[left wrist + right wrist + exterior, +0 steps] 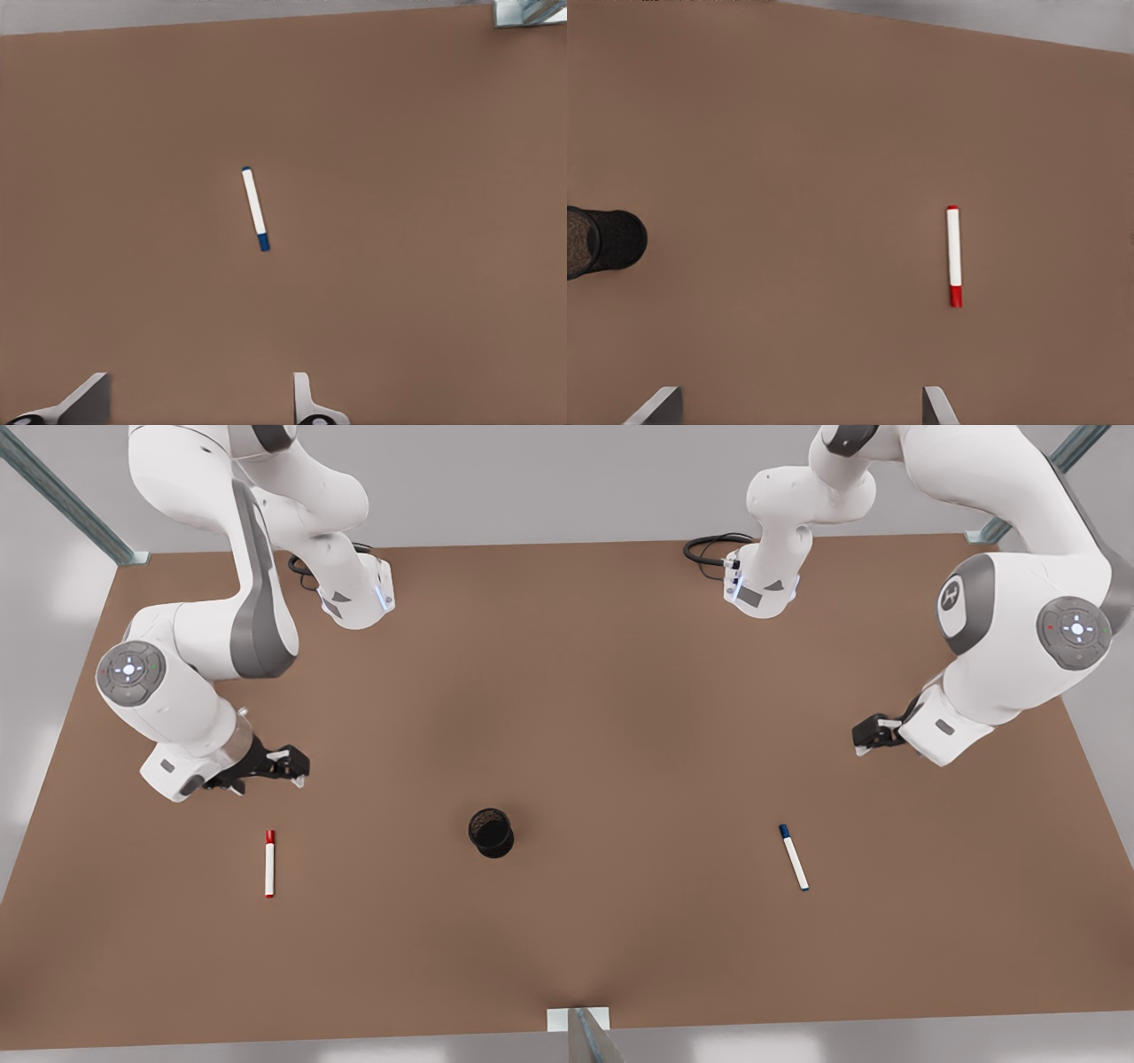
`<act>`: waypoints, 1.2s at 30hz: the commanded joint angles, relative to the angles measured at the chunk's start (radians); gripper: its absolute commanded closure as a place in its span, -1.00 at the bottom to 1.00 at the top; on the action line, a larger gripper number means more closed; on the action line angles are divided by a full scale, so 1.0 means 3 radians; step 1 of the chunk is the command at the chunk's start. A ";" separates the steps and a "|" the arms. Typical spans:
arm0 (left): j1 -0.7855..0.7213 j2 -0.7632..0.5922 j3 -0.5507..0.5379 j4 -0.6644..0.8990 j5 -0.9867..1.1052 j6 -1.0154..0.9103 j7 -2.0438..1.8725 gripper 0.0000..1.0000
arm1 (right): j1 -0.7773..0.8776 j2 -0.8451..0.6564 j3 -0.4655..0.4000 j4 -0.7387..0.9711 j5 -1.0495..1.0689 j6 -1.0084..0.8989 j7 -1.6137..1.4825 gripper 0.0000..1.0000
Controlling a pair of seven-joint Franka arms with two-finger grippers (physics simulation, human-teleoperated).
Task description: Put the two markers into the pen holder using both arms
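Observation:
The red-capped marker (269,863) lies flat on the brown table (567,646) toward the front view's left; it also appears as the red marker (954,257). My right gripper (297,766) hovers open just behind it, its fingertips (663,403) spread wide. The blue-capped marker (794,856) lies toward the front view's right, seen too as the blue marker (255,209). My left gripper (864,740) hangs open behind it and a little to the right, with both fingertips (302,394) showing in its wrist view. The black pen holder (491,832) stands upright between the markers, also visible as the holder (602,241).
Both arm bases (359,598) (762,589) stand at the table's far edge, with black cables beside them. A metal bracket (580,1023) sits at the middle of the near edge. Metal frame posts (62,500) rise at the back corners.

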 commanded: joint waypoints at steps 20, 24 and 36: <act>0.0110 0.1904 0.0012 -0.0507 -0.0041 0.2933 -0.1448 -1.00 | -0.0476 0.0810 0.0019 -0.0796 0.0114 0.1486 -0.0084 -1.00; 0.0110 0.2006 0.0012 -0.0507 -0.0036 0.2928 -0.1413 -0.98 | -0.0681 0.0897 0.0019 -0.0771 0.0114 0.1486 -0.0227 -1.00; 0.0110 0.2083 0.0017 -0.0487 -0.0005 0.2928 -0.1392 0.25 | -0.0998 0.1607 0.0019 -0.0239 0.0119 0.1762 -0.0631 -1.00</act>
